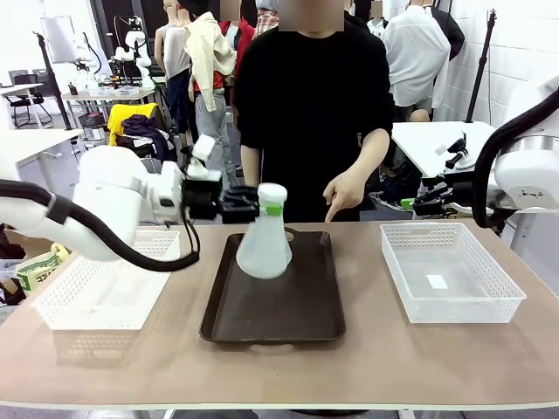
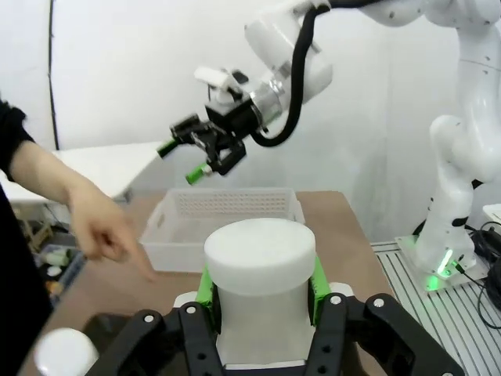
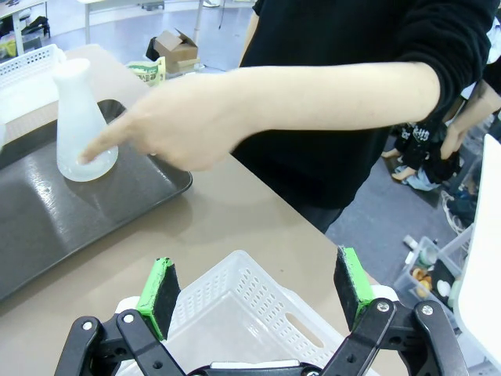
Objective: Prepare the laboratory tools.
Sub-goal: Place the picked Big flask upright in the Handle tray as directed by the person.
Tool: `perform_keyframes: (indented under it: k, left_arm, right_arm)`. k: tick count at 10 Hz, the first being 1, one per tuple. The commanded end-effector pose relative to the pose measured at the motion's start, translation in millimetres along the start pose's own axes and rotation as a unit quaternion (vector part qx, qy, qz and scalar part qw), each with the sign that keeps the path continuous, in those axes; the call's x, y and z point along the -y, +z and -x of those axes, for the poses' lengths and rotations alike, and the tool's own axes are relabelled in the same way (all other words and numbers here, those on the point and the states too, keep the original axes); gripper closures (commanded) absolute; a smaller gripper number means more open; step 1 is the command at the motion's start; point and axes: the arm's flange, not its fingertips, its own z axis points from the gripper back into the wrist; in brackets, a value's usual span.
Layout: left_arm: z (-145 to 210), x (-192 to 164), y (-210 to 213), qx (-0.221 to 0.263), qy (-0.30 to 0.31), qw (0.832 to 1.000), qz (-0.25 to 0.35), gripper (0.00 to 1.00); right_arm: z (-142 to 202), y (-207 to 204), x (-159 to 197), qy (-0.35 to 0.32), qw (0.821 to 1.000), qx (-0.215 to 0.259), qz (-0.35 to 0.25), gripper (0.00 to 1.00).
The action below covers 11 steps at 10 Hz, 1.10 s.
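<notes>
A frosted-white conical flask [image 1: 265,240] is gripped at its neck by the left gripper [image 1: 262,206], its green pads pressed against both sides, and is held over the far part of a dark brown tray [image 1: 297,319]. A second flask [image 3: 81,121] is seen standing on that tray. The right gripper [image 3: 257,290] is held wide apart, grasping nothing, above a white mesh basket [image 3: 250,325]. A person's hand [image 1: 342,192] is pointed down toward the tray.

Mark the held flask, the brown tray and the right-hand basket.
flask [image 1: 263,249], front view, on its cone-shaped body.
brown tray [image 1: 293,316], front view, on its bare floor near the front.
right-hand basket [image 1: 454,305], front view, on its front wall.
</notes>
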Motion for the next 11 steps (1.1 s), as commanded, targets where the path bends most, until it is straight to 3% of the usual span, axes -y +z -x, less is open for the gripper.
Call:
perform_keyframes:
  k: [1, 3, 11]
  left_arm:
    - [25, -8, -22, 0.03, 0.013, 0.999, 0.019, 1.0]
    - [42, -11, -27, 0.031, -0.026, 0.999, 0.015, 1.0]
    - [94, -27, -13, 0.041, -0.027, 0.999, 0.013, 1.0]
  right_arm:
    - [-1, 1, 0, -0.004, 1.0, -0.003, -0.004, 0.0]
    - [-1, 1, 0, -0.004, 1.0, -0.003, -0.004, 0.0]
    - [-1, 1, 0, -0.004, 1.0, -0.003, -0.004, 0.0]
